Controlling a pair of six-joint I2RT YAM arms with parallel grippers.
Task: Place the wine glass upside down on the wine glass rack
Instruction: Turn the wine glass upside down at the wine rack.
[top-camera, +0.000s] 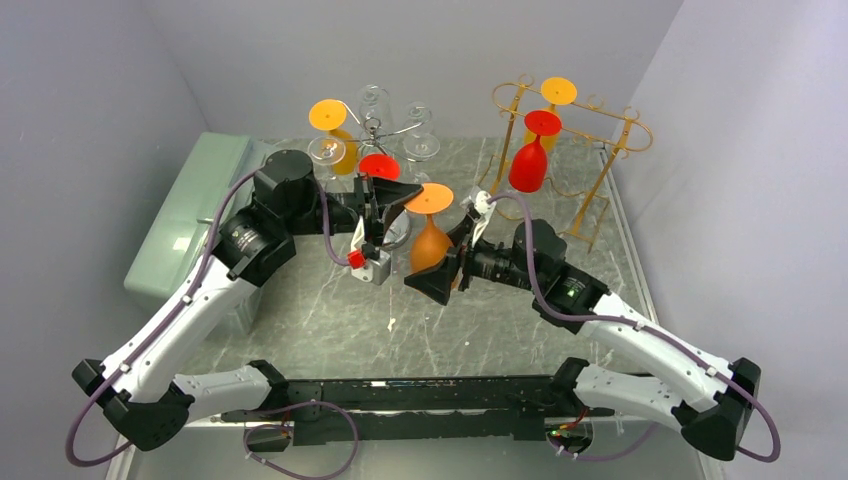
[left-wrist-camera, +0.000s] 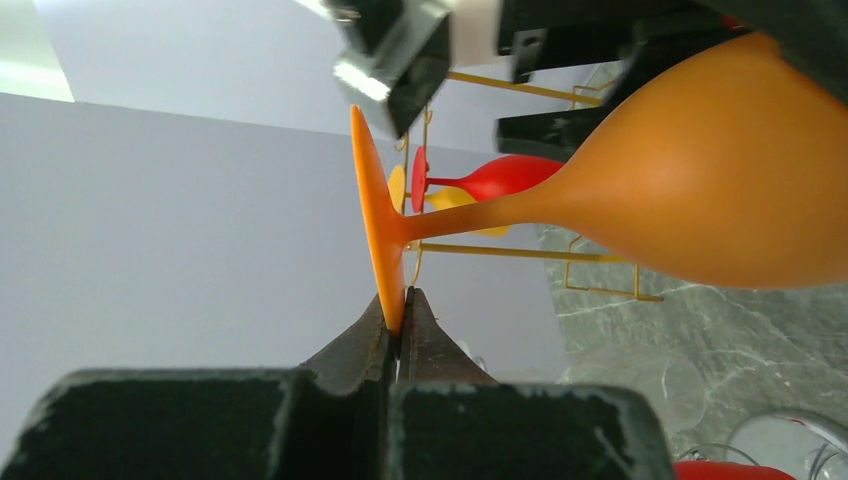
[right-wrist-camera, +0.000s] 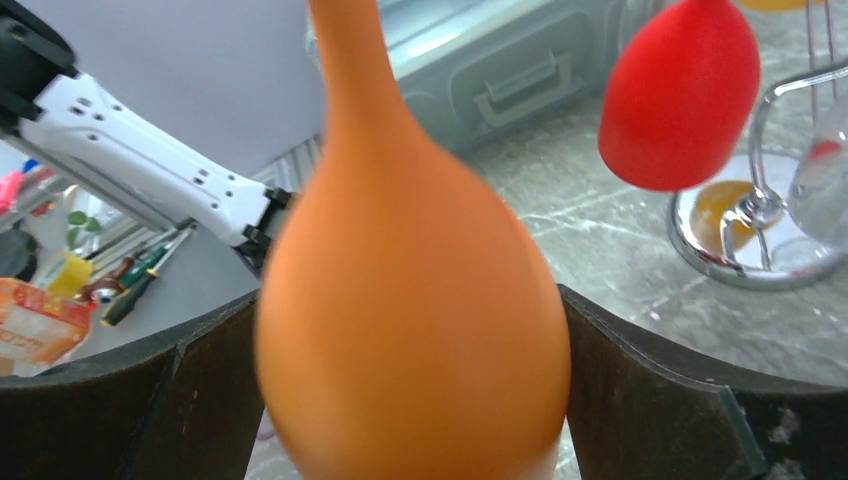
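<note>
Top external: left gripper clamps one wine glass, right gripper is open around it.

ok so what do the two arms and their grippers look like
The left arm and right arm match: white moulded shells, black joint housings, a purple cable trailing along each. A green light glows on the right one. The left gripper and right gripper have broad dark wedge-shaped fingers; a silver block with a red tab sits by the left.
</note>
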